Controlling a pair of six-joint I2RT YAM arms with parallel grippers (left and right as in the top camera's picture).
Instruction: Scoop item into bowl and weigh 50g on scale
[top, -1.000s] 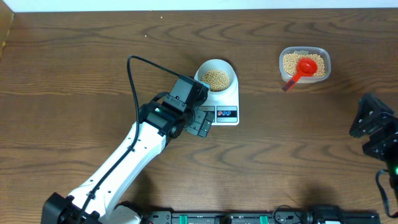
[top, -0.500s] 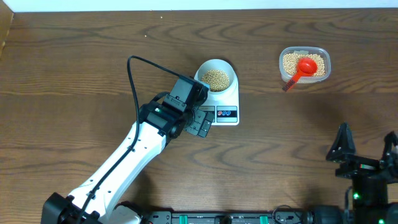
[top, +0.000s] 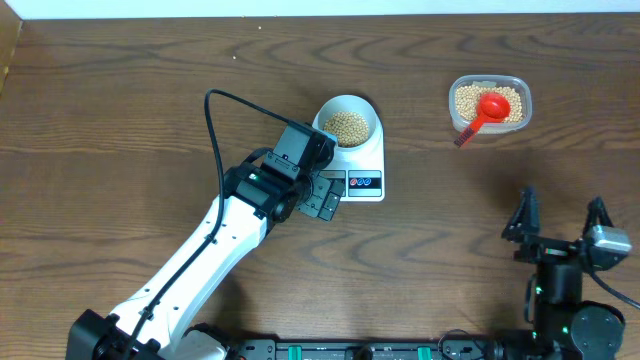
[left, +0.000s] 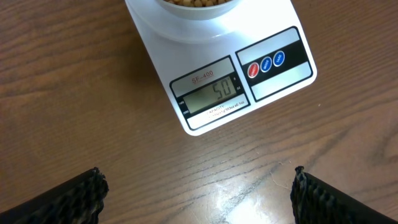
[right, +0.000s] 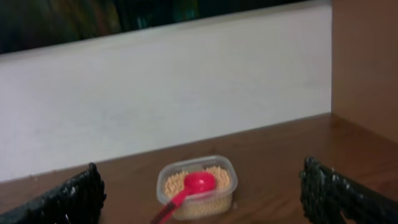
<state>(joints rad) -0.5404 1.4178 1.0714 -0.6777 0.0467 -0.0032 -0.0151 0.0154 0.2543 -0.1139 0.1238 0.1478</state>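
Observation:
The white bowl (top: 348, 121) holds tan beans (top: 347, 126) and stands on the white scale (top: 364, 166). In the left wrist view the scale (left: 273, 68) shows its LCD display (left: 211, 95) reading 50, with the bowl's rim (left: 198, 7) at the top edge. My left gripper (top: 322, 197) is open and empty, hovering just in front of the scale (left: 199, 199). My right gripper (top: 560, 226) is open and empty at the front right (right: 202, 193), far from the scale. A clear tub (top: 489, 103) of beans holds a red scoop (top: 486, 110).
The tub with the red scoop (right: 186, 188) stands at the back right, near the white back wall (right: 161, 106). A black cable (top: 214, 120) arcs above the left arm. A wooden side panel (right: 367, 68) rises at the right.
My right arm has swung down and left toward the table's front edge, its open fingers now pointing at the far side. The left arm, bowl and scale have not moved.

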